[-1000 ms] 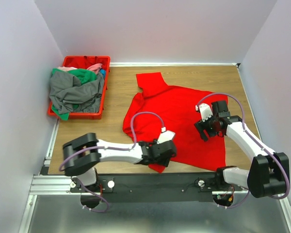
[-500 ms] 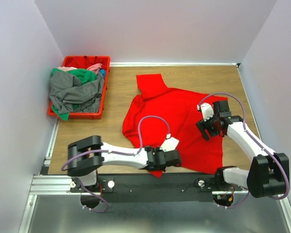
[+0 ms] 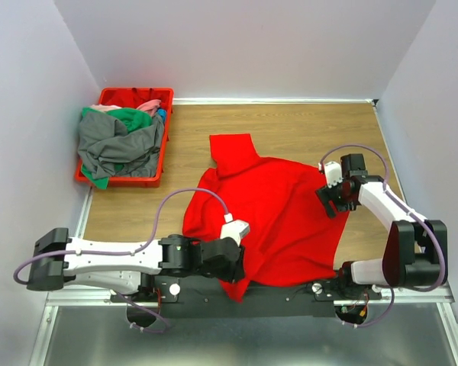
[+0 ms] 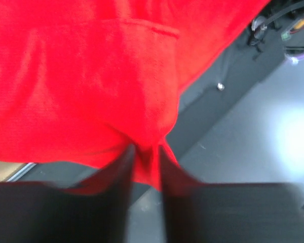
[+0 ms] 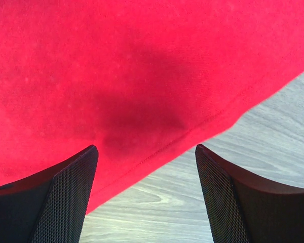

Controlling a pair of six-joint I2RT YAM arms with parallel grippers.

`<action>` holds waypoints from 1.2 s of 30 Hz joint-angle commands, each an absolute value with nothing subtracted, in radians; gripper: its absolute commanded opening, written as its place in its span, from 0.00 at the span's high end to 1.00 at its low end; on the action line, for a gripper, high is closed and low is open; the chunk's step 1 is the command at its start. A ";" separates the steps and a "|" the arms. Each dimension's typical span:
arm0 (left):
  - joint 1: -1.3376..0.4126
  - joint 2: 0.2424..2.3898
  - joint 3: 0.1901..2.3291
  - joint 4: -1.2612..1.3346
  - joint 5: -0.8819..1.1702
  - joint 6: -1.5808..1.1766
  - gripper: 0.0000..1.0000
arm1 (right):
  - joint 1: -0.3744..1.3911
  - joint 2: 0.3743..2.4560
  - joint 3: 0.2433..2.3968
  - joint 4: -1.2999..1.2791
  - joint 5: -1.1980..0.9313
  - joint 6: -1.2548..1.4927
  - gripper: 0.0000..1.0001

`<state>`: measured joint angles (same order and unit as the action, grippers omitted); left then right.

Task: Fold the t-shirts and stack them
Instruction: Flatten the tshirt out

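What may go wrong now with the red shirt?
The left hand is opening on a small fold at the hem of the red t-shirt, so it may slip out. That hem hangs over the black rail, where it might snag. The right hand is open above the shirt's right edge, so that side could bunch.

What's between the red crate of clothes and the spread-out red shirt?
Nothing: the top view shows only bare wooden table between the crate and the red shirt.

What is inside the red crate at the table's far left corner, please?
The crate holds crumpled clothes: a grey shirt on top, a green shirt and pink cloth behind. Whatever lies beneath is hidden.
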<state>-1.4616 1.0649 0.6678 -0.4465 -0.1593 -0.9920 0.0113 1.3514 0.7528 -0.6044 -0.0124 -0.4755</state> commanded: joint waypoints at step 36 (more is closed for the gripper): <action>-0.296 1.942 1.508 -0.187 0.083 -0.304 0.41 | -0.229 1.559 1.006 -0.526 -0.612 -0.344 0.15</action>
